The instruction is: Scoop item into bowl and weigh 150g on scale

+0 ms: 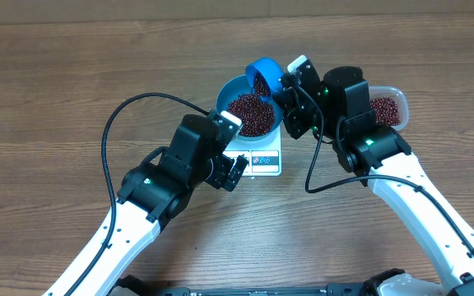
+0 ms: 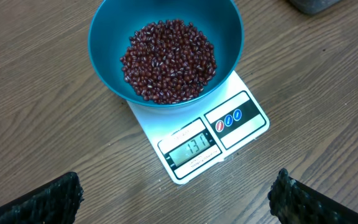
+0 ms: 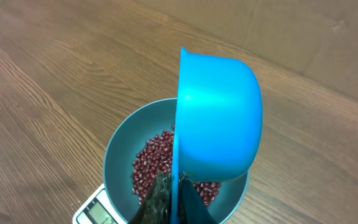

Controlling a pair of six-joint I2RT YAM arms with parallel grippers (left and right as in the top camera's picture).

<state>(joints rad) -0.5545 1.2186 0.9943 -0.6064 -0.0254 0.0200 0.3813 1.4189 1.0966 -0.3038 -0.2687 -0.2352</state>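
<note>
Nearest, the left tool [image 1: 235,171] hangs well above the surface [image 1: 56,82] at the near-left corner of the scale [image 2: 229,134], its two dark fingers [image 2: 48,202] spread wide and holding nothing. The white square scale lies flat just beyond it, with its display [image 2: 191,148] and three small round buttons on the near edge; the digits appear to read 131. On the far part of the scale stands the deep blue bowl [image 2: 104,56], upright, with a mound of small dark red-brown beans [image 2: 169,59] covering its bottom. Over the far-right rim of the bowl a bright blue scoop [image 3: 219,118] is tipped on its side, holding more beans above those in the bowl. The right tool [image 3: 178,205] reaches in from the right and has its fingers pressed together on the scoop's thin edge, pinching it. Farther right, partly hidden behind that arm, a clear plastic tub [image 1: 395,92] sits on the surface with more of the same beans in it.
</note>
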